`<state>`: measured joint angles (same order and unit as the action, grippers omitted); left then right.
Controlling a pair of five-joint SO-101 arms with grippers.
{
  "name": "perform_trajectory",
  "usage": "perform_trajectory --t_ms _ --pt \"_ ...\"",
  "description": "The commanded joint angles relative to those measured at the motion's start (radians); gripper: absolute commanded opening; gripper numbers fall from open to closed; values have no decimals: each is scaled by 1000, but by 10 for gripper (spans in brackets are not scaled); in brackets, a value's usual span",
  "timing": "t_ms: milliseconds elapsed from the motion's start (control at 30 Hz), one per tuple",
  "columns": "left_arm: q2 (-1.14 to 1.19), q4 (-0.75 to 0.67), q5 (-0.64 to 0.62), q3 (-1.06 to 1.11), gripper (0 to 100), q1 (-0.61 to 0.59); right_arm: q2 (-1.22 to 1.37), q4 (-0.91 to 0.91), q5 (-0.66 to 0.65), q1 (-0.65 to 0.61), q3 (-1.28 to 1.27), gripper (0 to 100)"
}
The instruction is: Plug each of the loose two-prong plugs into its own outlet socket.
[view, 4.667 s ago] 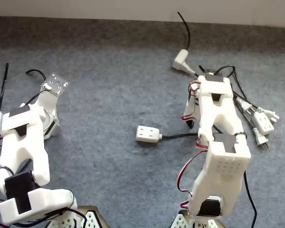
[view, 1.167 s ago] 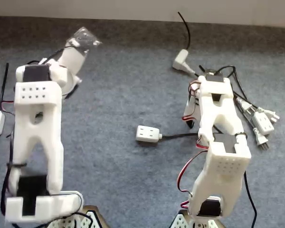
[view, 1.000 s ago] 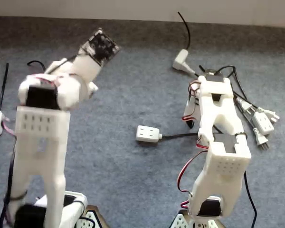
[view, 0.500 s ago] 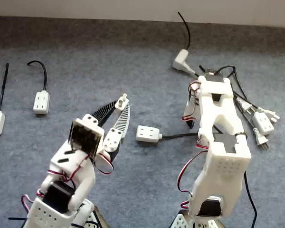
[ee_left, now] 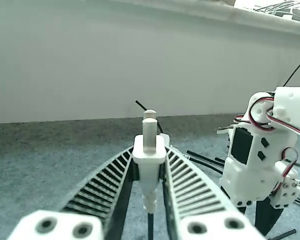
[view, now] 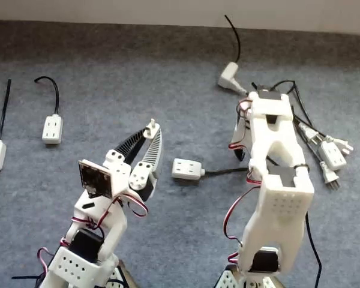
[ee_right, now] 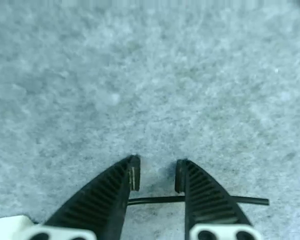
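White two-prong plug [ee_left: 149, 148] in the left claw [ee_left: 150, 165]

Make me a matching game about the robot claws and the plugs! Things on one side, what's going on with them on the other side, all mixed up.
Things:
1. left claw
2. right claw
3. middle socket
4. angled plug

States:
A. lies on the carpet between the two arms
B. open, above a thin black cord
C. lies farthest back, beyond the right arm
D. shut on a white plug

Pairs: 1-D, 2-B, 3-A, 4-C
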<state>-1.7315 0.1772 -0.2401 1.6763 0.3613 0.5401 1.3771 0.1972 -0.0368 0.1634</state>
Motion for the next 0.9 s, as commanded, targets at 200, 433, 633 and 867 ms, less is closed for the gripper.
perform_trajectory --t_ms 200,433,633,867 --pt "12 -29 -63 22 6 -4 -171 383 6 -200 460 74" --pt "13 -29 -60 22 6 39 -352 386 -100 -289 521 8" --pt "13 -29 -60 22 6 39 -535 383 -259 -378 521 8" --pt "13 -29 -58 22 6 59 -670 383 -353 -558 424 8"
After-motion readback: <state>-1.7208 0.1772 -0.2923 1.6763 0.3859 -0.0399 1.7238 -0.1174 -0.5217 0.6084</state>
